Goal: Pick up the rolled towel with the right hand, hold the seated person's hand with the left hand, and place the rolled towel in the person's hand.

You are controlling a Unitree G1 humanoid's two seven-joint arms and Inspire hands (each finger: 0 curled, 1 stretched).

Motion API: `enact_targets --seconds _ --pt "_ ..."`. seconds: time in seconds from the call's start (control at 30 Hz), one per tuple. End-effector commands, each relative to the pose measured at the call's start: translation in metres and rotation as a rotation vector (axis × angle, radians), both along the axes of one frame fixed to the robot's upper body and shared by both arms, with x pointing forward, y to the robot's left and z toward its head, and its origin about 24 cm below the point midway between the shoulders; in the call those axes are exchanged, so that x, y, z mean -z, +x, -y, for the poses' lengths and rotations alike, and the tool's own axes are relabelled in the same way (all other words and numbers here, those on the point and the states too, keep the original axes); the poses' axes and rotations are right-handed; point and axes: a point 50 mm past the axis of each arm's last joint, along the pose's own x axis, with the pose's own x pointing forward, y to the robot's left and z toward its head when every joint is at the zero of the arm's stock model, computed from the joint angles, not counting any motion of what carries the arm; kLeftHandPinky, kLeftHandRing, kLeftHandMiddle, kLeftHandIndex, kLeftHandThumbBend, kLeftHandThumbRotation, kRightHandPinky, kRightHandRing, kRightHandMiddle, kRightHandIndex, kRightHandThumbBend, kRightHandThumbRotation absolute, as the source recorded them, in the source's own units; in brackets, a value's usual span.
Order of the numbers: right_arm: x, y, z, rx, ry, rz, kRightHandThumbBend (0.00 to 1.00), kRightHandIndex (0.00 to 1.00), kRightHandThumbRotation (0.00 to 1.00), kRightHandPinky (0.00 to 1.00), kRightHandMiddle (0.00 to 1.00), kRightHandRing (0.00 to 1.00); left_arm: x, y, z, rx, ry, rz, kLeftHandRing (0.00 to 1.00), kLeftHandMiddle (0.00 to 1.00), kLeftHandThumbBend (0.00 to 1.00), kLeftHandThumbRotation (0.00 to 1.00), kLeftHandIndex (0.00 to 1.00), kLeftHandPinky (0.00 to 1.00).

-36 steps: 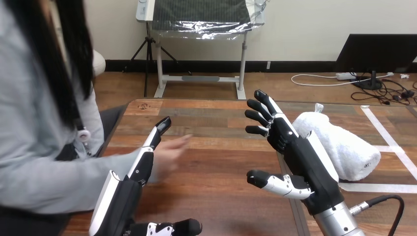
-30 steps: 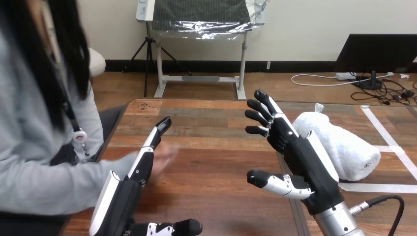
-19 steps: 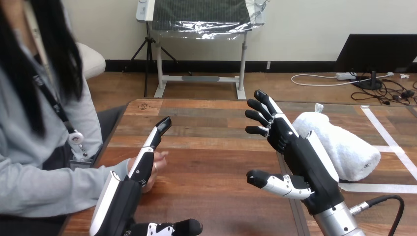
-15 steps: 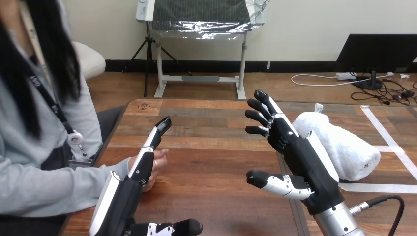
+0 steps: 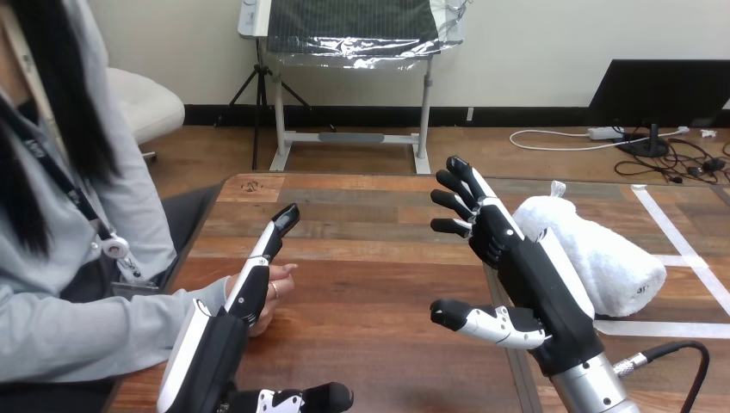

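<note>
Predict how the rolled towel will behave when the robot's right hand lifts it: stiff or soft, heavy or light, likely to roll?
The rolled towel looks fluffy, so it would probably squash in a grip rather than slip. It seems light for its bulk. Lying on its side on the table, it might roll if nudged.

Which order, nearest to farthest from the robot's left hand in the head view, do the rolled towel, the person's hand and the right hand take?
1. person's hand: right beside the left hand, at the table's left.
2. right hand: over the table's middle, fingers open.
3. rolled towel: just past the right hand, on the table's right.
</note>
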Motion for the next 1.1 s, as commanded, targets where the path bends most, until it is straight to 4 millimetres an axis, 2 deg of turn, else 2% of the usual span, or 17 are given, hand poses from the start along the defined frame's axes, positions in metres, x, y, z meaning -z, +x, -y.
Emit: enact_targets --seconds 0.0,0.77,1.07 --pt "-0.020 0.008 0.002 0.000 -0.003 0.097 1.00 0.99 0.55 0.84 0.97 0.93 -0.013 0.011 0.003 0.003 -0.018 0.084 1.00 0.98 1.00 0.63 0.97 1.00" --pt "-0.032 0.010 0.008 0.001 0.026 0.099 1.00 0.97 0.44 0.85 0.96 0.93 -0.013 0.013 0.004 0.000 -0.028 0.086 1.00 0.98 1.00 0.62 0.97 1.00" --pt "-0.037 0.012 0.012 0.012 0.025 0.119 1.00 0.96 0.44 0.85 0.94 0.92 -0.014 0.014 0.005 0.005 -0.037 0.090 1.00 0.99 1.00 0.59 0.97 0.99"
